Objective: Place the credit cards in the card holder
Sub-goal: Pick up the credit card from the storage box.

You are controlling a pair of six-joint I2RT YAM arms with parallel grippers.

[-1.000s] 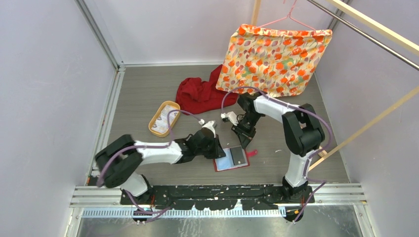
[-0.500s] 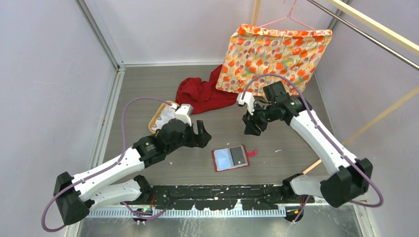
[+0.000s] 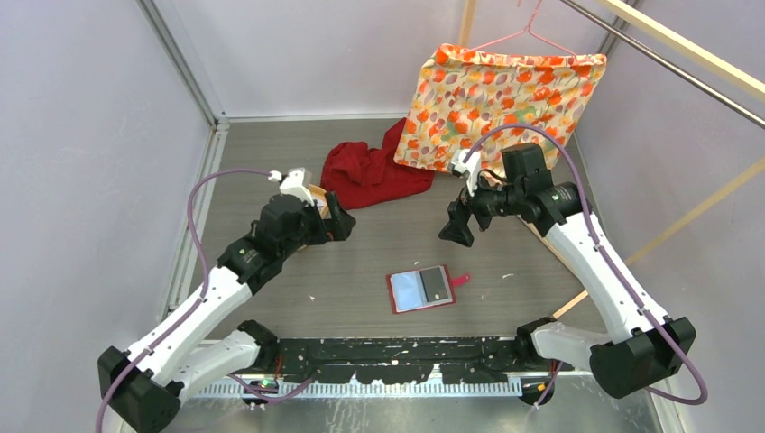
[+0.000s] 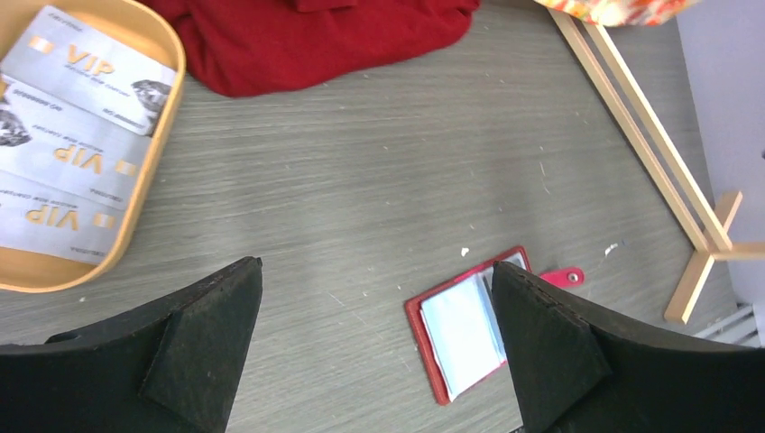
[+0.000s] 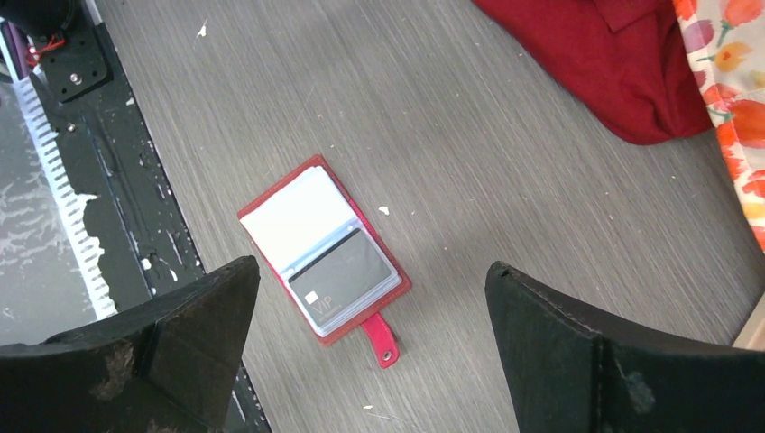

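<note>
Hanging above the grey table [image 4: 361, 162] with its black jaws spread wide and nothing between them, the left gripper [image 4: 372, 280] looks down on bare wood-grain surface. Under the finger at the right of its wrist view, and partly hidden by it, lies the card holder [image 4: 462, 329], a small red wallet opened flat with its snap tab poking out past that finger. Out past the opposite finger, well apart from the wallet, a tan oval tray [image 4: 149, 194] holds three whitish credit cards [image 4: 77, 144] printed "VIP" in gold, overlapping one another. Ahead of the gripper a crumpled red cloth [image 4: 307, 41] lies on the table, its edge near the tray's rim.

The right gripper [image 5: 372, 271] is likewise raised, jaws wide and empty, with the open card holder on the table beneath, between its fingers in the wrist view. One half of the wallet shows a pale clear-window pocket. The other half carries a dark card [image 5: 341, 275] marked "VIP" behind clear plastic. Beyond the finger at the right of that view lie the red cloth and the edge of an orange floral fabric [image 5: 731, 81].
</note>
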